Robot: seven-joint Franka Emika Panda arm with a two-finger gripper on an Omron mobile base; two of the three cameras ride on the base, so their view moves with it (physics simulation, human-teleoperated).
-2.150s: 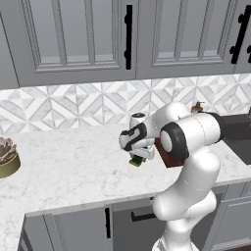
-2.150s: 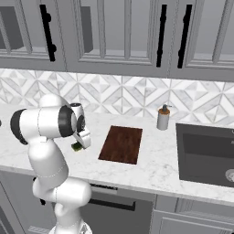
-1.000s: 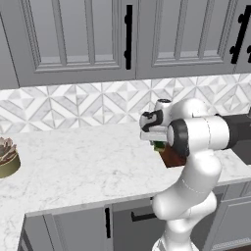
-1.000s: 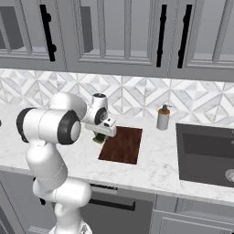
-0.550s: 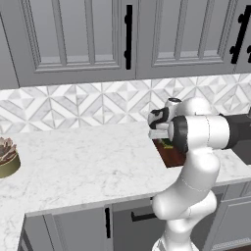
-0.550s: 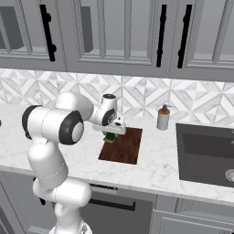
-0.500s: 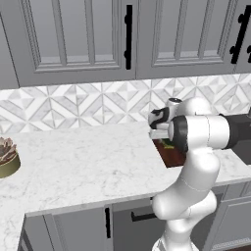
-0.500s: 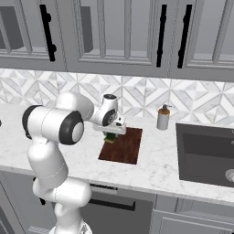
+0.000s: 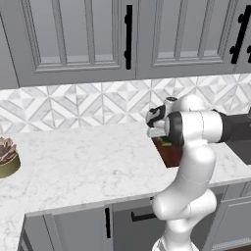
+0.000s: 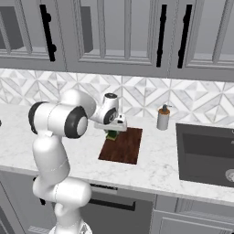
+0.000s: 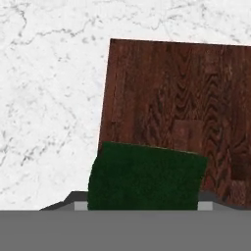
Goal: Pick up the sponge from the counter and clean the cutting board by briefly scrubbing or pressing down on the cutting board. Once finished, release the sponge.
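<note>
Hand view, sponge point(image 11: 146, 178) overhanging cutting board point(image 11: 186, 108) edge, counter point(image 11: 49, 98) beside

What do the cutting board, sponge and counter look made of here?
Cutting board: dark reddish-brown wood, matte, visible grain. Sponge: dark green, fuzzy-looking top, probably scouring fibre. Counter: white marble-look stone with faint grey veins; real or imitation is unclear.

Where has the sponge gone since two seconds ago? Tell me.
Yes, it moved. The sponge, held in the gripper, travelled right from the bare counter to above the cutting board's left far corner.
</note>
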